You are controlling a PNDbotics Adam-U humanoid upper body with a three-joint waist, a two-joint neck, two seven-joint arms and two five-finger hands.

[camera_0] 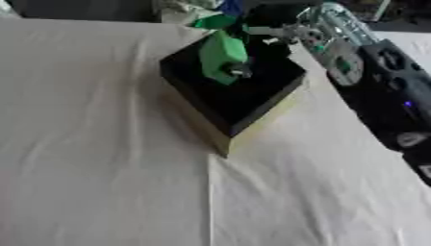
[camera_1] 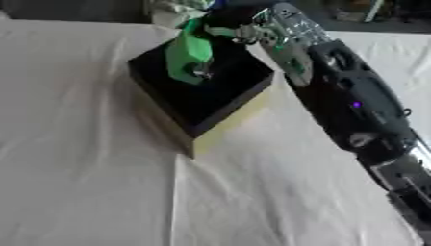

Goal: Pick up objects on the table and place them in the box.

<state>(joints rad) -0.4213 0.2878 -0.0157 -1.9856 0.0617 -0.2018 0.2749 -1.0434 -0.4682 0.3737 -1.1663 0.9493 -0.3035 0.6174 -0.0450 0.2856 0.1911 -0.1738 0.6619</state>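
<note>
A black-walled box (camera_0: 240, 103) with a pale yellowish base stands on the white cloth (camera_0: 101, 168) that covers the table, toward the far side and a little right of the middle, turned so that one corner points at the near edge. The robot's right arm (camera_1: 353, 110), black with silver parts, comes in from the right and stretches across to the far side of the box. Its right hand (camera_0: 282, 32) hovers over the box's far corner, and the fingers appear curled round the upper end of a green object (camera_0: 223, 57), though the blur there keeps me from seeing exactly how they close on it. The green object hangs tilted over the open top of the box, its lower end down among the dark walls; whether it touches the bottom or a wall I cannot tell. It looks like a bright green plastic piece with a small dark and silvery part on its near side. Behind the hand, at the far edge of the table, a jumble of other things shows, pale, green and blue, too smeared to name. The cloth lies in soft wrinkles, with one long fold running from the box's near corner toward the near edge. The left hand shows nowhere.
</note>
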